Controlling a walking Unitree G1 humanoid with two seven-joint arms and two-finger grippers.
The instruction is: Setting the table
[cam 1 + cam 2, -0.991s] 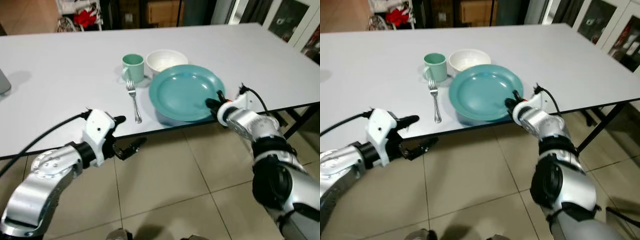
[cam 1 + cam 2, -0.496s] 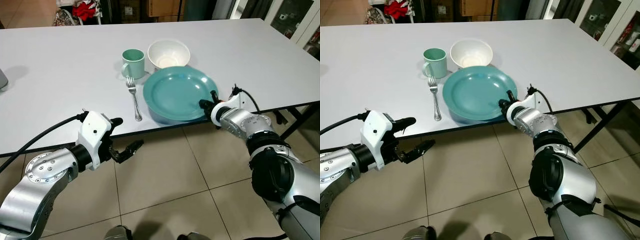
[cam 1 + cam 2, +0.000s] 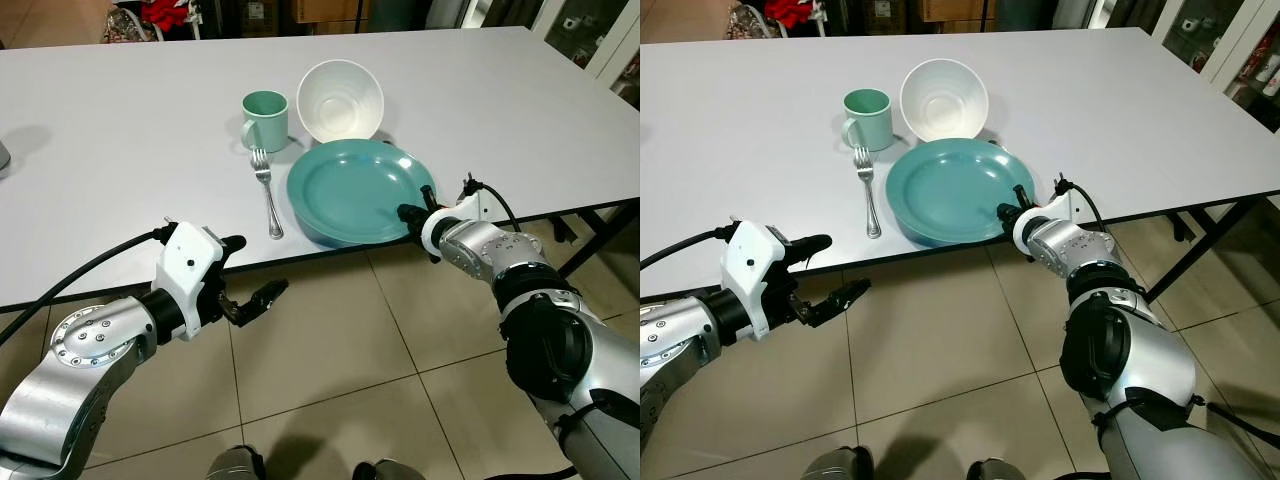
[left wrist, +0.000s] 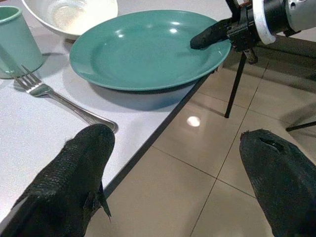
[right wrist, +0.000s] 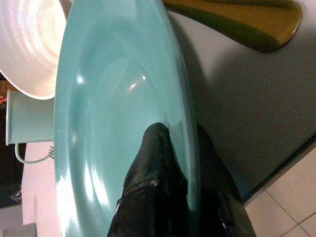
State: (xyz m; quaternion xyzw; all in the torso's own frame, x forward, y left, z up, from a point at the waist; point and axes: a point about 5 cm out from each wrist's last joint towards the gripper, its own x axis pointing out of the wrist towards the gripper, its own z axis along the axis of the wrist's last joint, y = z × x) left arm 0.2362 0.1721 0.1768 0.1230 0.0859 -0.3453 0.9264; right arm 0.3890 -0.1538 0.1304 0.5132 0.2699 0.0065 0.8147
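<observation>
A broad desk [image 3: 120, 120] with a smooth, matte pale-grey top and a thin dark edge stands on dark metal legs over a floor [image 3: 330, 360] of large glossy beige tiles with thin grout lines; dark furniture and something red lie beyond its far side. Near the front edge sits a round teal plate [image 3: 355, 190], shallow and glossy with small highlights, casting a shadow that shows its near side slightly lifted off the desk. Just behind it, touching or nearly touching its rim, is a white bowl [image 3: 341, 98], smooth and deep. To the left of the bowl stands a pale-green mug [image 3: 265, 115] with its handle turned toward the left, and in front of the mug a shiny metal fork [image 3: 266, 190] lies flat beside the plate, tines pointing away from the robot. The right end effector [image 3: 412, 212] is clamped on the plate's near-right rim, one black finger on top of the rim and the other beneath it. The left end effector [image 3: 248, 280] hangs just in front of the front edge of the desk over the tiles, its textured black fingers [image 4: 74, 177] spread well apart and holding nothing.
</observation>
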